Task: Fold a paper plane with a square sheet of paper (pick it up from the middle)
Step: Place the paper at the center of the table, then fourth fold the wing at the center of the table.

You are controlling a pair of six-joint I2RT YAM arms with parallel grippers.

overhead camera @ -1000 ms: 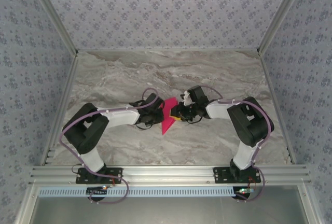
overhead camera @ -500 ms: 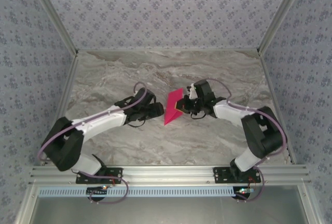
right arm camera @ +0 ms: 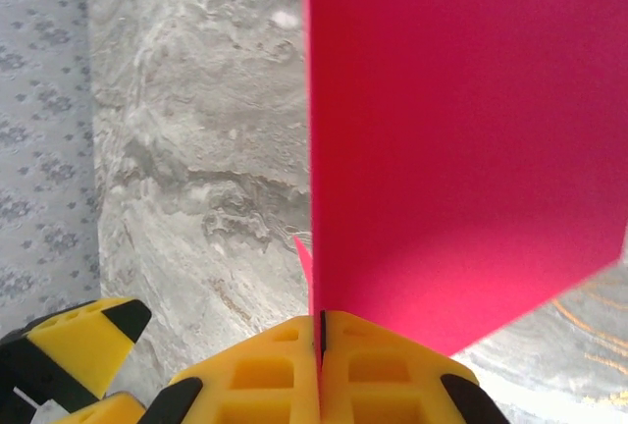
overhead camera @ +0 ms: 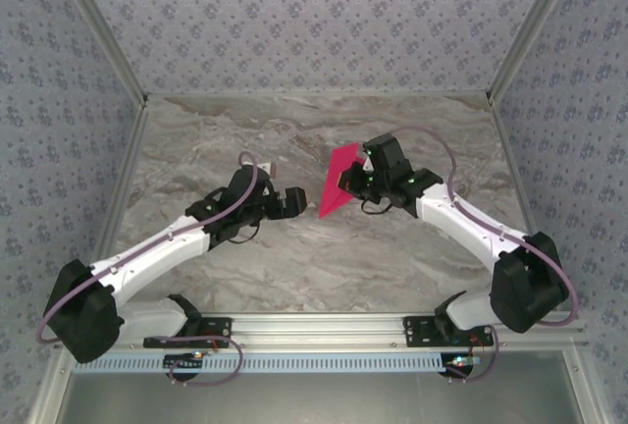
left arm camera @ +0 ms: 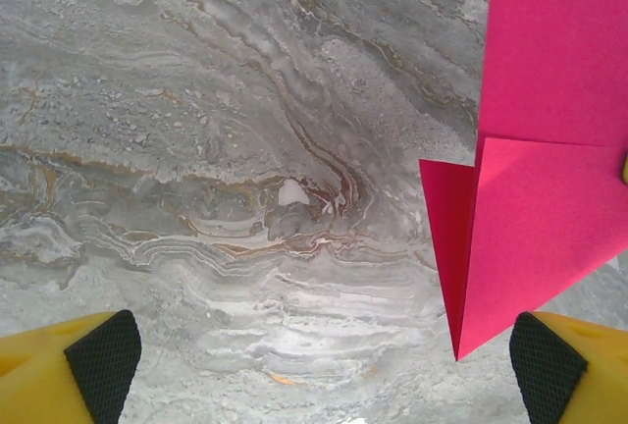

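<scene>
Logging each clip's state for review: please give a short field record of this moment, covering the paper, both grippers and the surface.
paper: pink paper, folded, layers overlapping, pointed tip toward the near edge
fold stage: partly folded, not yet a narrow dart
left gripper: open, holding nothing, apart from the paper
right gripper: shut on the pink paper's edge
surface: marble-patterned table

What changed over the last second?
The left jaws opened and let go of the folded pink sheet; the right jaws, shut on it, carried it toward the back wall and slightly right. The left jaws rose well above the table; the sheet's folds look unchanged.
</scene>
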